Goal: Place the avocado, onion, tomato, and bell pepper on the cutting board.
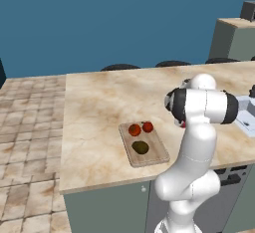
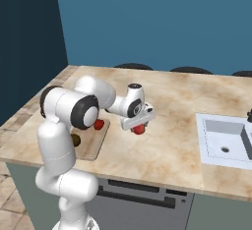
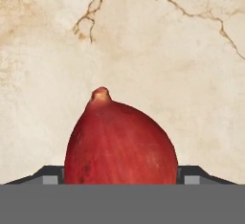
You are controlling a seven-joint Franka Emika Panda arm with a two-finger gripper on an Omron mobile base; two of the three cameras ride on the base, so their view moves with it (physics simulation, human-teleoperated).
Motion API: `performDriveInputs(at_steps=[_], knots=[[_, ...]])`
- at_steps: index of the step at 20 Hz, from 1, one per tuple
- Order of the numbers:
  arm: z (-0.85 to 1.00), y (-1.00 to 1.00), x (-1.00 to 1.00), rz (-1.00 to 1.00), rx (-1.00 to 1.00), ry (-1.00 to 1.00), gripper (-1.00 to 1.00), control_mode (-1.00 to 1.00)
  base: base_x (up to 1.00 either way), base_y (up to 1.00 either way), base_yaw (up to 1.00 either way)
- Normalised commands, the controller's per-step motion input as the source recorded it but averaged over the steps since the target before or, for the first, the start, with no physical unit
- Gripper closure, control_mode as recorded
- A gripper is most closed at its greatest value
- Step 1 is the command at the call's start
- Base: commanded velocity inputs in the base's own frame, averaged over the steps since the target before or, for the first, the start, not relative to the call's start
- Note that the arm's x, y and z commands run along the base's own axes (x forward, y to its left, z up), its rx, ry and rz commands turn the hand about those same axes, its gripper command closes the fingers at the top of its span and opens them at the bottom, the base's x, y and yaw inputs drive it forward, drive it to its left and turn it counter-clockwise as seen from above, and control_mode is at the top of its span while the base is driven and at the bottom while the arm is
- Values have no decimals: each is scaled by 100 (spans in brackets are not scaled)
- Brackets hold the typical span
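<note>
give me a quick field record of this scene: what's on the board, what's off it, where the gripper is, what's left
on board: light tan wooden cutting board carries the orange-red round tomato, the small deep-red bell pepper and the dark olive-green oval avocado
off board: pinkish-crimson round onion sits on the beige marble counter, right of the board
gripper: gripper is down over the onion, one finger at each side; contact unclear
nearby: white sink further right
left to do: onion not yet on the board

A beige marble counter carries a white sink set into it. Dark round stools line the counter's far edge.
</note>
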Motion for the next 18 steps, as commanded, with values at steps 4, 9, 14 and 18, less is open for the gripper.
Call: performDriveInputs(at_steps=[4,9,14,18], knots=[[30,12,-24,0,-1,-7,100,-100,0,0,0],[53,6,-39,0,-1,-6,100,-100,0,0,0],[37,20,-41,0,-1,0,100,-100,0,0,0],[22,31,-32,0,0,0,100,-100,0,0,0]])
